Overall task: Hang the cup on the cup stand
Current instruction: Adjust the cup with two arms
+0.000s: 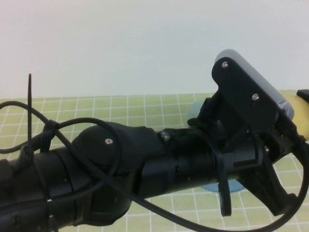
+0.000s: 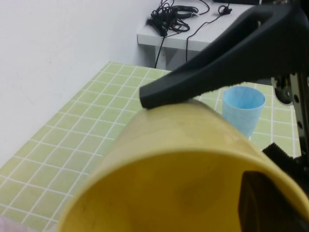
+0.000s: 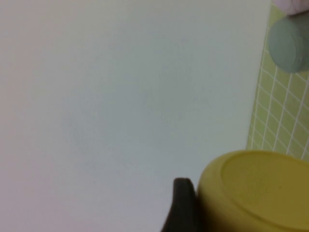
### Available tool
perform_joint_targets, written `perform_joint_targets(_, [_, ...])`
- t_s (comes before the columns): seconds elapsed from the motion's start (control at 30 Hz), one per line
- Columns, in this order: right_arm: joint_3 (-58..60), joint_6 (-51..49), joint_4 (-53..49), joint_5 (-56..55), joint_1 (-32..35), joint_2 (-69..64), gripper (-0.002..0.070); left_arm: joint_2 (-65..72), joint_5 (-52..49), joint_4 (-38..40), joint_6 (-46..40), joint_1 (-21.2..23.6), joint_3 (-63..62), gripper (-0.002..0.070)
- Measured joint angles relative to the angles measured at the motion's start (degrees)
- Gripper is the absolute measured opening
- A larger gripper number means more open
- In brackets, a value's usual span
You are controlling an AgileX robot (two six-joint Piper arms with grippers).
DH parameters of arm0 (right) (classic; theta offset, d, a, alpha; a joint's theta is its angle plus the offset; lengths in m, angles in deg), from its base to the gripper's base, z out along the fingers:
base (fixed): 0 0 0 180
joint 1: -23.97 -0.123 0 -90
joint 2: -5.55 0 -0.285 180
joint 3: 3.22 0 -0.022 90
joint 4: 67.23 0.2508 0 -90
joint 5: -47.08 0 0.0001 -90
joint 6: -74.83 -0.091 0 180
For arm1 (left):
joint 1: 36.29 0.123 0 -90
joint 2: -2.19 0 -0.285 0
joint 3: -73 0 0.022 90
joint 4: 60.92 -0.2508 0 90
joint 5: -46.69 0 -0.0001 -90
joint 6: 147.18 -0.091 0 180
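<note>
In the high view the left arm stretches across the near table from left to right, and the left gripper (image 1: 288,126) at the right edge carries the cup (image 1: 300,112) above the checked mat (image 1: 145,107); a blue cup is mostly hidden beneath the arm. The left wrist view shows that gripper clamped on the cup's wall, one finger (image 2: 203,79) outside, with a blue cup (image 2: 243,108) beyond. In the right wrist view the right gripper (image 3: 183,208) sits against the cup's base; whether it grips, I cannot tell.
</note>
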Motion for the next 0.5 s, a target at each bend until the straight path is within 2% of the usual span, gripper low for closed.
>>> perform_joint_targets(0.13, [0.0,0.5,0.0,0.0,0.0,0.0,0.051,0.0,-0.1,0.0,-0.4,0.0,0.0,0.0032])
perform_joint_targets(0.37, [0.0,7.4,0.0,-4.5,0.0,0.1,0.0501,-1.7,0.8,0.1,-0.2,0.0,0.0,0.0168])
perform_joint_targets(0.5, [0.0,12.8,0.1,-9.7,0.0,1.7,0.05,-4.4,0.3,0.2,-0.1,0.0,0.1,0.0177])
